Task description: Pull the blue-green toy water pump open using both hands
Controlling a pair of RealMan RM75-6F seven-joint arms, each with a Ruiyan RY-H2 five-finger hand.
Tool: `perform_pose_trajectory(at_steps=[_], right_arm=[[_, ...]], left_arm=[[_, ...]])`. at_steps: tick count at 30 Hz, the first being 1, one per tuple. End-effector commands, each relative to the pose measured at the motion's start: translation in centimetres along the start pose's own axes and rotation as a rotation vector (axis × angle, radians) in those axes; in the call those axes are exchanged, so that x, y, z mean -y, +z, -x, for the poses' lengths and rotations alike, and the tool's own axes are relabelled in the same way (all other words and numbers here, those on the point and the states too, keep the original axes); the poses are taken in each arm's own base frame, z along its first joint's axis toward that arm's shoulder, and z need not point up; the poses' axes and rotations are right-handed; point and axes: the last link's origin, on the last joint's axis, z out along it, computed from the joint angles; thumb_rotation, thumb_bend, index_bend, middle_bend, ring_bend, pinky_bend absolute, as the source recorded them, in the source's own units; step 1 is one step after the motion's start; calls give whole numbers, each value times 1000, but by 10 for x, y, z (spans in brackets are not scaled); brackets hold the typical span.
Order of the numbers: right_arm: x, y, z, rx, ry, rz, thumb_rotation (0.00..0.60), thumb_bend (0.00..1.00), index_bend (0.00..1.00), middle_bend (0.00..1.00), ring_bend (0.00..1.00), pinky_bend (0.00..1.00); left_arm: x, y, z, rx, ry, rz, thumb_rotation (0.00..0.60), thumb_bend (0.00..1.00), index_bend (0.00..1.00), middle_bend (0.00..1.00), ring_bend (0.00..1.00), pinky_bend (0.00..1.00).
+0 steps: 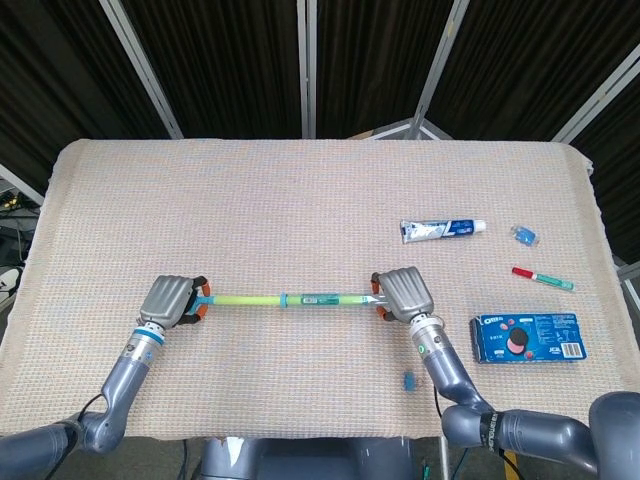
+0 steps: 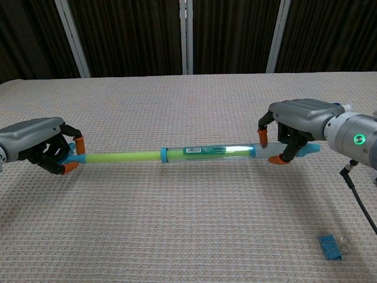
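Note:
The toy water pump (image 1: 290,299) (image 2: 177,154) stretches left to right above the woven table cover. Its clear blue-green barrel (image 2: 209,152) forms the right half, and a thin yellow-green rod (image 2: 121,157) runs out of it to the left. My left hand (image 1: 172,299) (image 2: 36,144) grips the blue handle at the rod's end. My right hand (image 1: 404,293) (image 2: 297,122) holds the barrel's right end, with the blue nozzle (image 2: 308,150) poking out past its fingers.
To the right lie a toothpaste tube (image 1: 442,230), a red and green pen (image 1: 542,277), an Oreo box (image 1: 526,337) and a small blue clip (image 1: 524,235). Another blue clip (image 1: 408,380) (image 2: 331,247) sits near the front edge, below my right hand.

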Motion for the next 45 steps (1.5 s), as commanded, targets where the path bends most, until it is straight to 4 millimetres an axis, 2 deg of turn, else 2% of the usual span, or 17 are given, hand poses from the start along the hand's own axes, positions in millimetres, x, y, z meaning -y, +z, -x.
perform_pose_trajectory(at_steps=[1,12,33,45], right_arm=[[-10,-3,-4,-14,3,17,600,443,638,1000,1000,1000],[-35,-8,-16,-39,-1,48,600,444,638,1000,1000,1000],[-69,-15,-30,-82,-23,112,600,444,638,1000,1000,1000],[-76,-17,-33,-87,-24,132,600,442,639,1000,1000,1000]], left_arm=[[8,-1,-1,0,-5,-21,600,484,772,825,784,985],[29,-3,-3,1,0,-62,600,491,772,826,784,985],[54,-3,-4,-6,0,-116,600,494,772,825,784,985],[59,-3,-2,-10,-2,-126,600,494,772,826,784,985]])
